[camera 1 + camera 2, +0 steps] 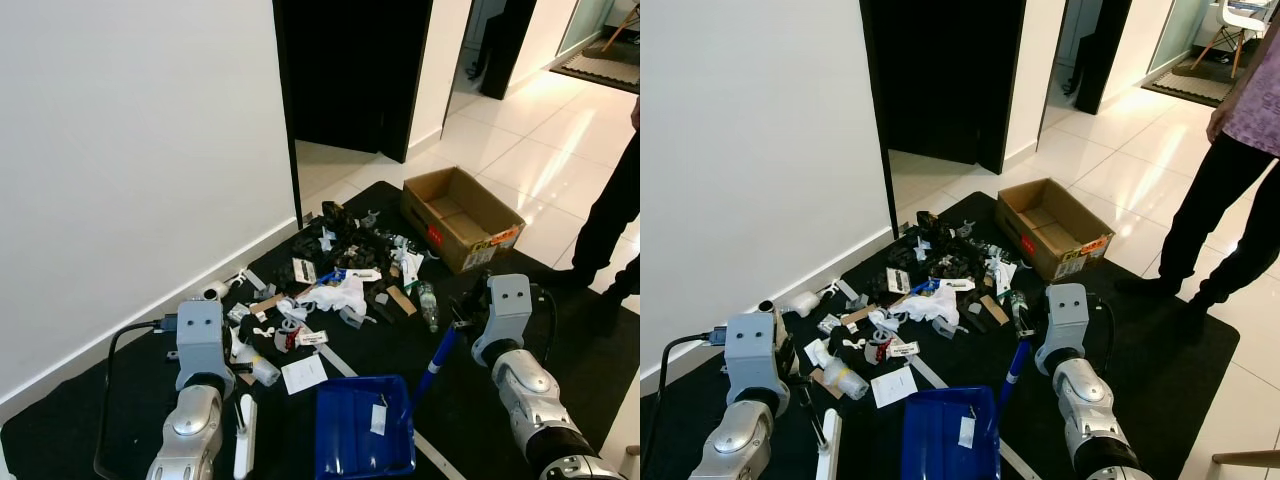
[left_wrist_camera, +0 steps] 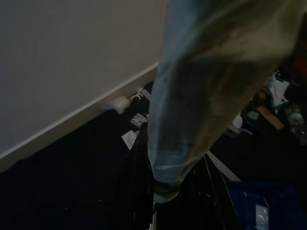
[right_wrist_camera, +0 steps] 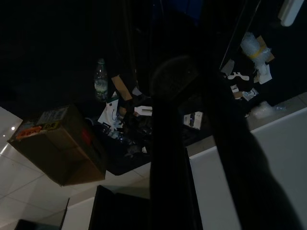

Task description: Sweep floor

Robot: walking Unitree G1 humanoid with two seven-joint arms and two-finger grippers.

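Before the litter (image 1: pixel 340 275), blue dustpan (image 1: pixel 365 430)

Floor tiles (image 1: pixel 520 130) glossy, pale, throwing back light; black mat (image 1: pixel 90 410) over them matt and cloth-like, wall (image 1: pixel 130 140) matt white. Cardboard box (image 1: pixel 462 217) plain brown, dull, with a printed label on one flap; litter pile (image 1: pixel 335 265) mixes crumpled white paper or plastic wrap, card scraps, dark bits, and a clear plastic bottle (image 1: pixel 428 305). Dustpan (image 1: pixel 364 428) smooth blue plastic with slight sheen; robot arms (image 1: pixel 197 395) brushed silver-grey, satin.
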